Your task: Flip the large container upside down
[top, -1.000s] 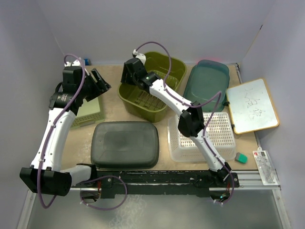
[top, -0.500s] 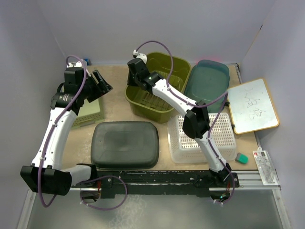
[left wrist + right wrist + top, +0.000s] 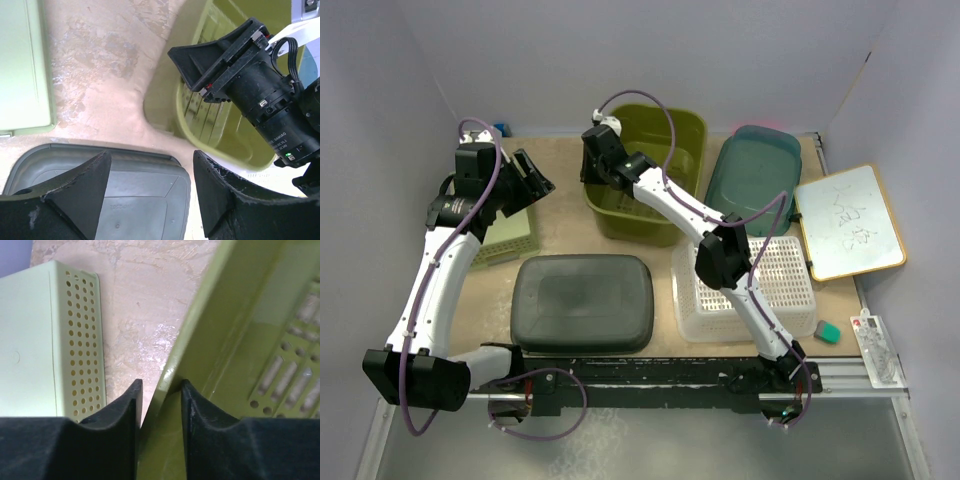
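The right tool [image 3: 159,390] was closed narrowly on the thin left rim of the olive container [image 3: 240,340], one finger inside the wall and one outside. How deep that pinch sat could not be told. With so little plastic held, the rim might have slid out as the weight swung over. The tub might then have dropped back or skidded into the pale green basket [image 3: 510,232] beside it. The container stood at the back middle of the desk [image 3: 560,190]. It seemingly tipped with its slotted floor showing, glossy and lightweight. The left tool [image 3: 151,155] hung wide apart, holding nothing.
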Controlling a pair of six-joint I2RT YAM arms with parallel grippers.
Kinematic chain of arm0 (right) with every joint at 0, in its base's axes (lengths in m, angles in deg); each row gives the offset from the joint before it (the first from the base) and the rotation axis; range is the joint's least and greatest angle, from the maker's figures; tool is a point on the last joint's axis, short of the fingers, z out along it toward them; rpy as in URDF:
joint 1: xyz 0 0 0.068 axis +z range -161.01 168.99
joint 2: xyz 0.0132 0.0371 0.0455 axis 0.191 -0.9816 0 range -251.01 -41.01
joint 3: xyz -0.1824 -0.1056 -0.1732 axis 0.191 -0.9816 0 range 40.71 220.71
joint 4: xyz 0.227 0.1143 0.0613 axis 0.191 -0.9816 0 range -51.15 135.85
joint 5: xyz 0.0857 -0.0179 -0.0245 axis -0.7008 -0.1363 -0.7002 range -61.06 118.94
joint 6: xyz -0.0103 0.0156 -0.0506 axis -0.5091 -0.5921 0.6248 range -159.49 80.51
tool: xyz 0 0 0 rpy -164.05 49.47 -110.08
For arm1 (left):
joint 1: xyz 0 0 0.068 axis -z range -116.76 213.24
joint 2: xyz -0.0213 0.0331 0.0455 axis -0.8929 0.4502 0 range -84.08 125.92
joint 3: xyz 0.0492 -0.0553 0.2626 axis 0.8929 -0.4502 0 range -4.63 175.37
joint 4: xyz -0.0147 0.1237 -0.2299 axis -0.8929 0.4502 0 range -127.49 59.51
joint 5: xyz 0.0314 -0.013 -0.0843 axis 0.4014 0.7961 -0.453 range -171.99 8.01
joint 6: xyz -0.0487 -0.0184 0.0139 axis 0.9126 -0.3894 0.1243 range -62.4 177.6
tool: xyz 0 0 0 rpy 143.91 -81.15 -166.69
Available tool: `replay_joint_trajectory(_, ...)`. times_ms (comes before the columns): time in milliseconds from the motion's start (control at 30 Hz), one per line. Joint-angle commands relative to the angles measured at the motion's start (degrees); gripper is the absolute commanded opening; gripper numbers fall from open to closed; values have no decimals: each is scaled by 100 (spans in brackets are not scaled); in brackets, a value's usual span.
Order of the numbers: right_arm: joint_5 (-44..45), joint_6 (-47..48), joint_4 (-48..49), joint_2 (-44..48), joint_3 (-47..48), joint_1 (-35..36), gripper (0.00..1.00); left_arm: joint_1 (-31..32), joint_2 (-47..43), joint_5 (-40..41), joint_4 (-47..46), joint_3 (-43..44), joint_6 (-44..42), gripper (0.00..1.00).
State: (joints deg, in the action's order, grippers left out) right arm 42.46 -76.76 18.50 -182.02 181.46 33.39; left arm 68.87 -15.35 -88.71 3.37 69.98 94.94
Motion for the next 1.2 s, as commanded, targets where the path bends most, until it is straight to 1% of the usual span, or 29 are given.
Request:
replay_joint_trajectory(0,-354,124,243,236,54,181,24,-58,-171,164,-18,69,-170,64)
replay_joint_trajectory(100,-610,192,367,249,271,290,6,-68,-155,208,-6,111,-190,64)
replay_joint_trajectory(133,-663,236,423,268,299,341,2,-75,-147,226,9,131,-203,64)
replay_joint_trajectory(167,-681,284,458,300,307,390,0,-74,-146,236,24,147,-216,64)
replay_joint_trajectory(267,-810,508,522,444,133,497,0,-85,-143,280,105,220,-268,64)
replay_joint_trajectory(367,-745,934,366,718,-299,628,0,-88,-164,326,212,269,-342,64)
replay_joint_trajectory(500,-471,1875,263,1231,-1328,721,0,-96,-218,400,334,336,-399,64)
replay_joint_trajectory(567,-561,2462,297,1493,-1901,742,0,-97,-250,434,390,393,-427,64)
replay_joint_trajectory(600,-507,2681,282,1595,-2042,756,3,-99,-272,449,402,421,-434,64)
replay_joint_trajectory(667,-326,2986,227,1740,-2147,799,23,-103,-296,528,419,494,-459,64)
replay_joint_trajectory(733,-197,3117,243,1802,-2121,823,47,-106,-299,682,524,664,-482,64)
replay_joint_trajectory(767,-196,3155,271,1789,-2078,832,54,-113,-299,767,585,774,-491,64)
replay_joint_trajectory(800,-184,3165,288,1717,-2006,840,56,-119,-291,843,660,906,-497,64)
replay_joint_trajectory(900,-252,3166,138,1353,-1539,855,56,-132,-245,1002,937,1312,-464,64)
replay_joint_trajectory(967,-255,3144,52,1079,-1244,867,55,-141,-267,1134,1044,1420,-392,65)
replay_joint_trajectory(1000,-246,3121,11,963,-1113,873,51,-141,-293,1201,1054,1424,-360,65)
replay_joint_trajectory(1100,-137,3014,-41,728,-796,901,32,-149,-403,1432,1049,1387,-274,65)
replay_joint_trajectory(1167,-113,2939,-14,708,-671,927,17,-150,-478,1562,1038,1349,-247,64)
